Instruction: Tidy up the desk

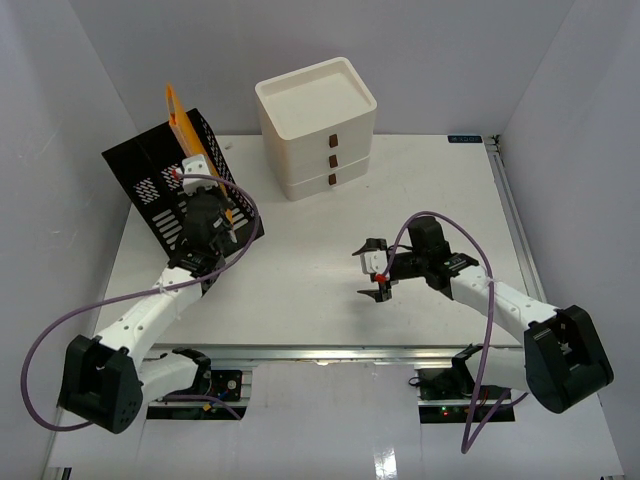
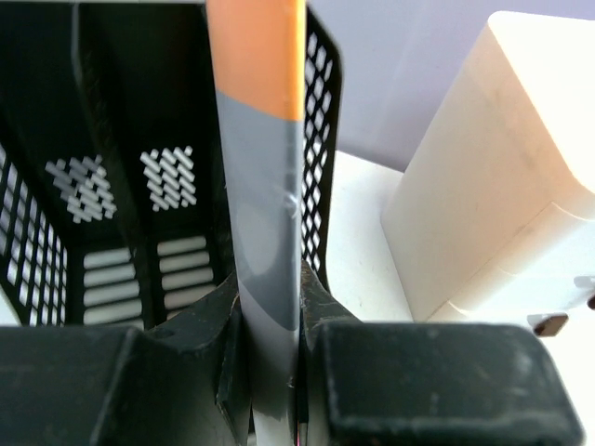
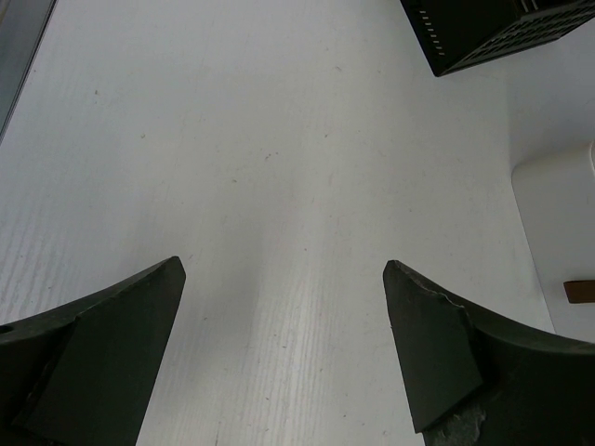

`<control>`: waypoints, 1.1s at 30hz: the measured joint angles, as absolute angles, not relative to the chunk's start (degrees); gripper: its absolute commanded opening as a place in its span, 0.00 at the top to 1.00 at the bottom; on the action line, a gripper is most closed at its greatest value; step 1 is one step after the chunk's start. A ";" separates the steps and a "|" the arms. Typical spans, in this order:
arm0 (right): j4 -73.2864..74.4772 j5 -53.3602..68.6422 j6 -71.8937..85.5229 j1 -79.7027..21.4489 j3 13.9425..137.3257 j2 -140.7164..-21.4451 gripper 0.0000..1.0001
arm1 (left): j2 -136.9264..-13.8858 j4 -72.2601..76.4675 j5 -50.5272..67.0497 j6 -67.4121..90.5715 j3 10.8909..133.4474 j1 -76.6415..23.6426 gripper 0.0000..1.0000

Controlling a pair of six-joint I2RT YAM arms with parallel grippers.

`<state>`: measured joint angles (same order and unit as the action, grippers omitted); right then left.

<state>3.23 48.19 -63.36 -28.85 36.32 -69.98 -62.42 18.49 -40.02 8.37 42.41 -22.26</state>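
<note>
The desk (image 1: 300,290) is a wide white tabletop. My left gripper (image 1: 210,200) is shut on a thin orange folder (image 1: 178,115) with a grey lower part. It holds the folder upright and edge-on at the black mesh file tray (image 1: 150,180) at the back left. In the left wrist view the folder (image 2: 265,186) runs up from between my gripper (image 2: 270,316), just left of the tray's right mesh wall (image 2: 321,139). My right gripper (image 1: 375,270) is open and empty low over the middle of the desk; the right wrist view shows only bare desk (image 3: 279,139) between its fingers (image 3: 437,344).
A cream three-drawer box (image 1: 315,125) stands at the back centre, also seen in the left wrist view (image 2: 493,186) and at the edge of the right wrist view (image 3: 558,232). A corner of the tray (image 3: 493,28) shows in the right wrist view. A metal rail (image 1: 330,352) lines the front edge.
</note>
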 measured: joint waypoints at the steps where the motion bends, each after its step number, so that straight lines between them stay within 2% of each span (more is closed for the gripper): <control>1: 2.94 48.22 -63.30 -28.68 36.14 -69.84 0.06 | -63.76 20.10 -40.03 6.78 42.90 -22.26 1.00; 15: 2.39 49.52 -62.33 -24.95 34.89 -69.15 0.06 | -80.59 38.00 -39.87 -7.07 45.44 -22.31 1.00; 33: 2.39 49.67 -62.10 -24.71 34.79 -69.67 0.06 | -82.39 45.49 -45.78 -12.94 47.96 -25.18 1.00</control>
